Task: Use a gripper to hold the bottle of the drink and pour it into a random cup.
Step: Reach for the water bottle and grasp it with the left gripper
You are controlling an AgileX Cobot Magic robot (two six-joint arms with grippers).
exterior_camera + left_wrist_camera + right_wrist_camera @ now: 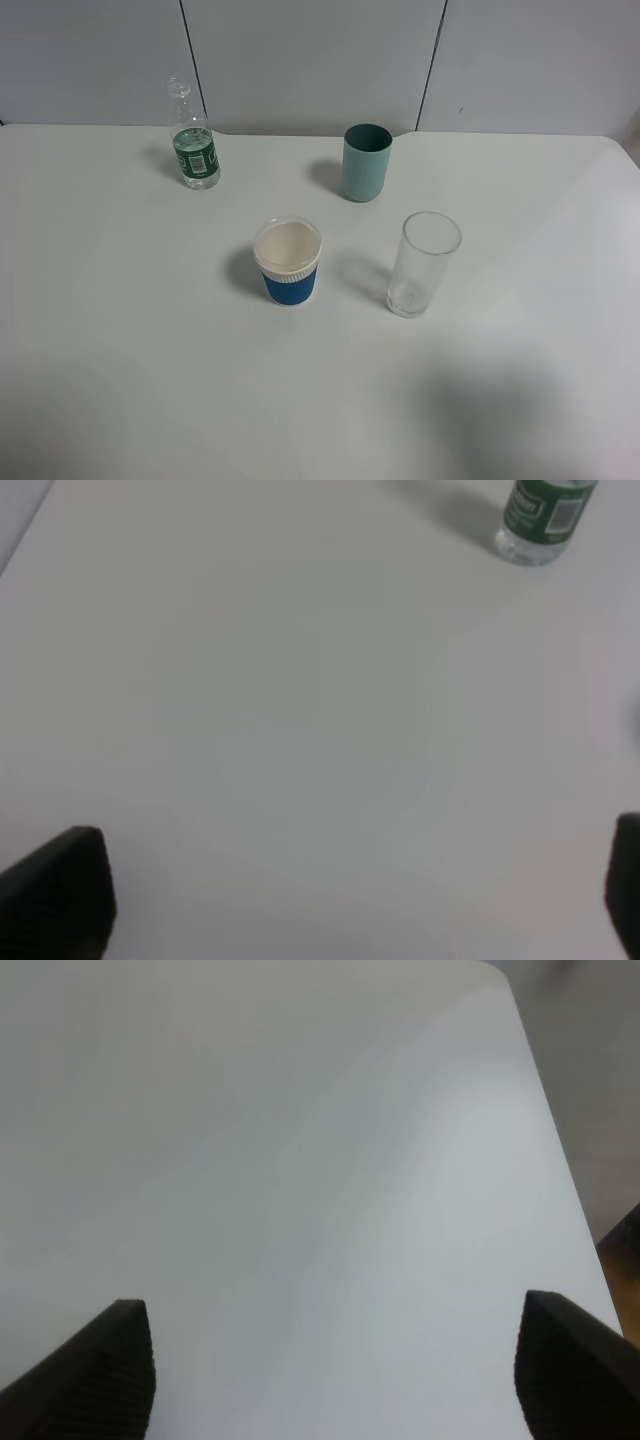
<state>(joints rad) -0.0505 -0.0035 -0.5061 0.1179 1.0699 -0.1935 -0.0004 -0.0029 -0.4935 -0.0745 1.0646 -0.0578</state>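
Bottle of the drink stands upright at the far left of the table, close to the back edge; clear body, dark green label band, narrow neck; touching nothing. Its lower part also shows in the left wrist view, out ahead of the fingers and well apart from them.

Teal cup is upright and mouth up at far centre, right of the bottle and well apart from it; only bare tabletop lies on the line between the two.

Left gripper: only the two black fingertips show, spread wide, nothing between them, bare table below; holding nothing. Right gripper: same, with ribbed black fingertips spread wide and nothing gripped; it looks over bare table towards an edge. Neither arm shows in the high view, so arm pose beyond the spread fingertips can't be told.

Other items: white cup with blue sleeve sits upright nearer the camera, near-right of the bottle and near-left of the teal cup, apart from both. Clear glass tumbler is upright to the right of the white cup and near-right of the teal cup, with a gap on each side. Grey wall panels with dark seams run behind the table.

Count: 1 bottle; 3 drinking vessels (1 teal, 1 white/blue, 1 clear glass); 2 grippers.
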